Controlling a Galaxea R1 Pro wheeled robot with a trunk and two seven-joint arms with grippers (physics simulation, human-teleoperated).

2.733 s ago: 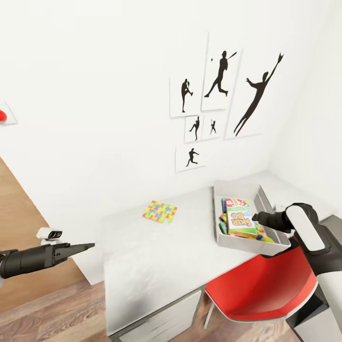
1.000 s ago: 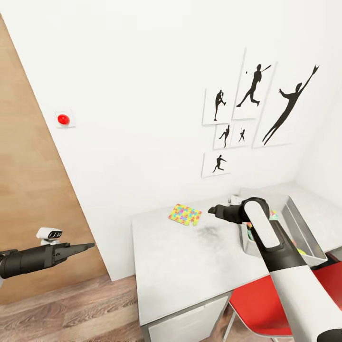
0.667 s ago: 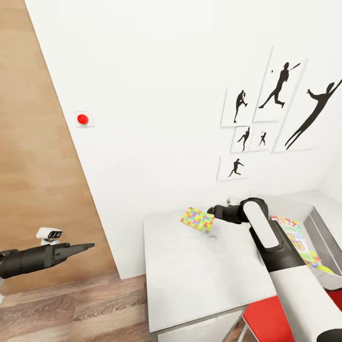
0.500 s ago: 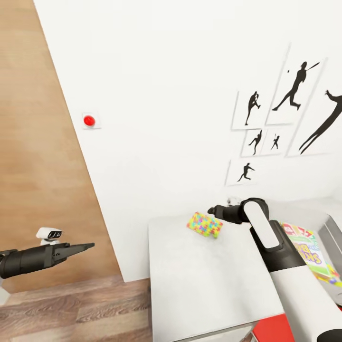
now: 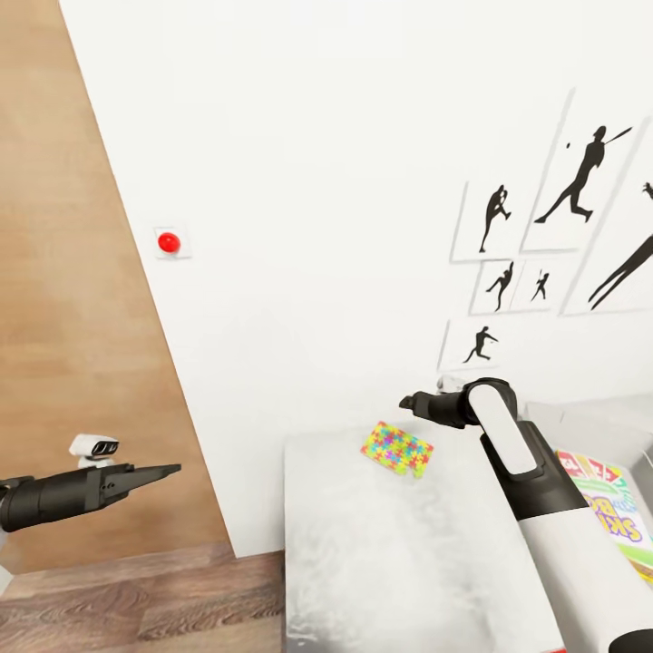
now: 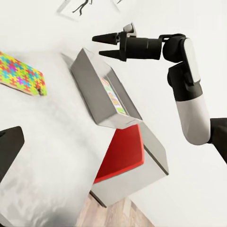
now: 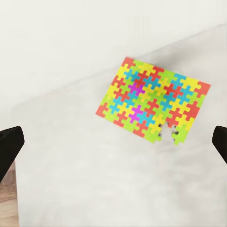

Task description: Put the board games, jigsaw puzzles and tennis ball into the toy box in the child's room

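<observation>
Grey table (image 5: 381, 553) by white wall, jigsaw puzzle (image 5: 397, 448) flat, right gripper (image 5: 405, 402) spread above.

Multicolour jigsaw puzzle (image 7: 153, 107), lt grey table (image 5: 390, 553), black tool (image 6: 109, 45).

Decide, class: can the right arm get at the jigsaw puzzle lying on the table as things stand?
Probably yes: the right gripper is open above the jigsaw puzzle, which lies flat on the bare table, nothing between.

I can read "SKI", the start of cut-off lettering, on the board game (image 5: 609, 515) at the head view's right edge
</observation>
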